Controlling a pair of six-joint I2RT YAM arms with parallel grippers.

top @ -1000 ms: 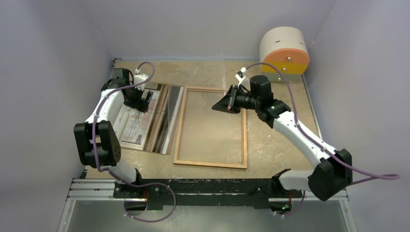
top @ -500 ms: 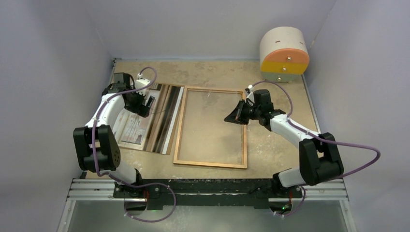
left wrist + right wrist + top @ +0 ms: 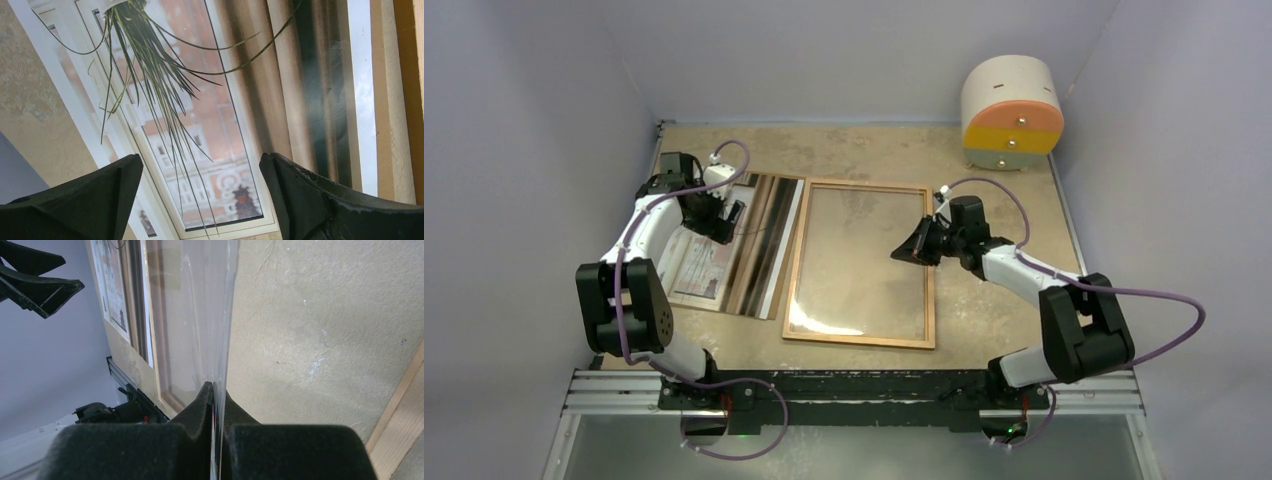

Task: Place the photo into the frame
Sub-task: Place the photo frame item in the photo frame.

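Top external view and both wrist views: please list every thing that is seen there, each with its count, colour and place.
frame: one, orange-brown wood, flat at the table's middle.
clear pane: one, transparent, over the frame's opening; whether it is seated cannot be told.
photo: one, glossy, pale window with green plant and brown curtains, flat, left of the frame.
round cabinet: one, cream with orange and yellow drawers, far right corner.
table: one, mottled beige, under all of these.
left gripper: one, black, open, above the photo.
right gripper: one, black, shut on the clear pane's right edge.
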